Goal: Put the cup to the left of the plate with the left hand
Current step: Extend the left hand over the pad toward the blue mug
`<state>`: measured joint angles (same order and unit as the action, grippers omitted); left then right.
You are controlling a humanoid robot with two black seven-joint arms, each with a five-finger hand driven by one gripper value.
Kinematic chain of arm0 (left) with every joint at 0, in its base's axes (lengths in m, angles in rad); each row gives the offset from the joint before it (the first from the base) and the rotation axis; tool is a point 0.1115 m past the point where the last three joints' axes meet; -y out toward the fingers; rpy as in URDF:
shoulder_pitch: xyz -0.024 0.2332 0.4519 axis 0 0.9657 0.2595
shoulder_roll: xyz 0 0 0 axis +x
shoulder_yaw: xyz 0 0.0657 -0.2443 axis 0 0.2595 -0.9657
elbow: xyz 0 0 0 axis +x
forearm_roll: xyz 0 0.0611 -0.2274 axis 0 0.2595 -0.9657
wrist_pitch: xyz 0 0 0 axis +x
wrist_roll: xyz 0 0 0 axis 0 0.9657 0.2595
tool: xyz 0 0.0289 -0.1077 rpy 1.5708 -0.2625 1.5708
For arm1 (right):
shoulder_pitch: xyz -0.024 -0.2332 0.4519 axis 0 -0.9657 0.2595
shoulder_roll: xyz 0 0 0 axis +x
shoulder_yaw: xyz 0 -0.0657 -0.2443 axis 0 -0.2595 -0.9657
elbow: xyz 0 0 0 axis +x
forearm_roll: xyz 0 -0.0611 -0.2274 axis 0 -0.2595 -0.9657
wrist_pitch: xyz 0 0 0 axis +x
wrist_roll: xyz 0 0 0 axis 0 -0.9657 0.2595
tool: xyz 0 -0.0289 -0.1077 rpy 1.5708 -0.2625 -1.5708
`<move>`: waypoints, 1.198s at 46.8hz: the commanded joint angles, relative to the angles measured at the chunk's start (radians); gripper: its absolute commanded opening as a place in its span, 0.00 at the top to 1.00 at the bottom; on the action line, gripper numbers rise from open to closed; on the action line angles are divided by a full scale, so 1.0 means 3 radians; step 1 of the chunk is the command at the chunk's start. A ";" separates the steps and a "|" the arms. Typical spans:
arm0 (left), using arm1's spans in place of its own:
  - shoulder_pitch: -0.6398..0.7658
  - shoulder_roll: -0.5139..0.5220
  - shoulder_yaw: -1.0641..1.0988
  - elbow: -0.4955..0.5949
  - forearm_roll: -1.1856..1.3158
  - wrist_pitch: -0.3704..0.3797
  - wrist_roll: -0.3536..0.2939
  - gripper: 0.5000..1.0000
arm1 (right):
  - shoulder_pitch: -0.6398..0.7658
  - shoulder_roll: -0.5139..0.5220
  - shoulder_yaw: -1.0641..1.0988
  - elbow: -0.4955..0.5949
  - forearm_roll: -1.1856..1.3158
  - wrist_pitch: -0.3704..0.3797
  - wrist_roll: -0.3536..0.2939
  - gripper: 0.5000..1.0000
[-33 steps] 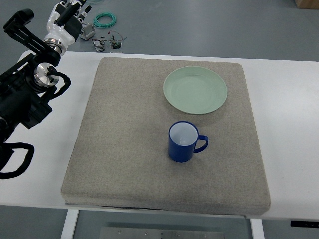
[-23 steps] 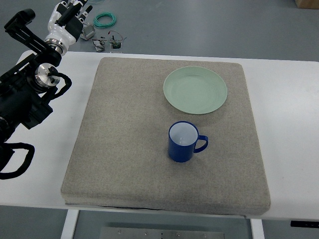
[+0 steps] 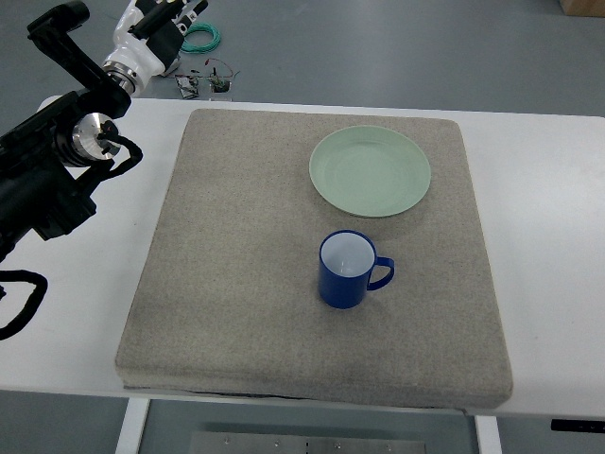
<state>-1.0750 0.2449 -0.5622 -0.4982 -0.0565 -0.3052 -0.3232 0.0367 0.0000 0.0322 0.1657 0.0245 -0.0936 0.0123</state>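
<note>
Top view: cup (image 3: 348, 270), blue, upright on grey mat (image 3: 236, 284), just below green plate (image 3: 370, 171), handle pointing right. Left hand (image 3: 156, 21) far up-left of plate, beyond table (image 3: 548, 189) edge, well apart from cup, holding nothing. Fingers partly cropped; cannot tell whether spread or curled.
</note>
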 commanded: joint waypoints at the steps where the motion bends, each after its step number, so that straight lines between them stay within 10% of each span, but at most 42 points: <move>1: -0.0001 0.0150 0.0212 -0.0333 -0.0001 0.0000 -0.0001 0.02 | 0.0000 0.0000 0.0000 0.0000 0.0000 0.0000 0.0000 0.13; 16: 0.0101 0.0820 0.0708 -0.1545 0.0116 -0.0031 0.0009 0.02 | 0.0000 0.0000 0.0000 0.0000 0.0000 0.0000 0.0000 0.13; 56: 0.0699 0.0994 0.0831 -0.1776 0.1640 -0.1019 0.0004 0.02 | 0.0000 0.0000 0.0000 0.0000 0.0000 0.0000 0.0000 0.13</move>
<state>-0.8755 0.5417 -0.3116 -1.0313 0.3947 -0.6100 -0.3205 0.0367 0.0000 0.0322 0.1657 0.0246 -0.0936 0.0122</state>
